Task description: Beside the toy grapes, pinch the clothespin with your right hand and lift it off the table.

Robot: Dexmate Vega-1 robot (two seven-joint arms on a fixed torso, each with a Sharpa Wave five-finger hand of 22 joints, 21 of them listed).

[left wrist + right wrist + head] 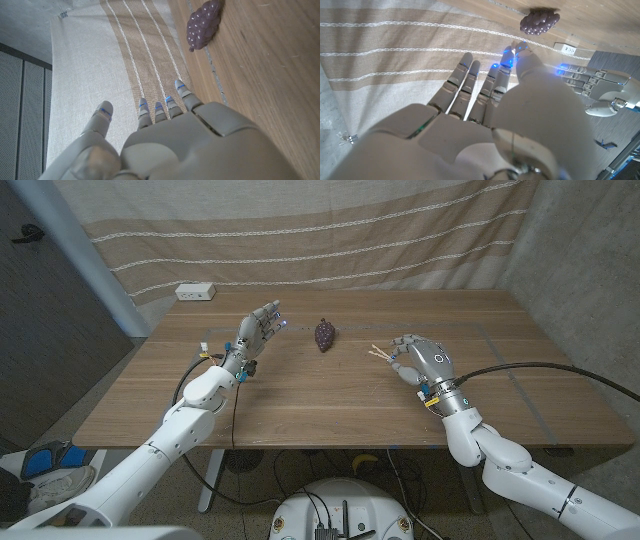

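The purple toy grapes point(325, 334) lie at the middle of the wooden table point(330, 405), toward its back; they also show in the left wrist view point(204, 25) and the right wrist view point(540, 21). To their right a pale wooden clothespin point(378, 353) sticks out of my right hand point(416, 360), pinched between thumb and a finger. It is off the table. In the right wrist view my right hand point(500, 115) has thumb and a fingertip pressed together. My left hand point(258, 328) hangs raised to the left of the grapes, fingers apart, holding nothing.
A white power strip point(195, 292) lies at the table's back left corner. A striped curtain point(330, 235) hangs behind the table. Shoes point(50, 465) are on the floor at the left. My left hand point(600, 87) also appears in the right wrist view.
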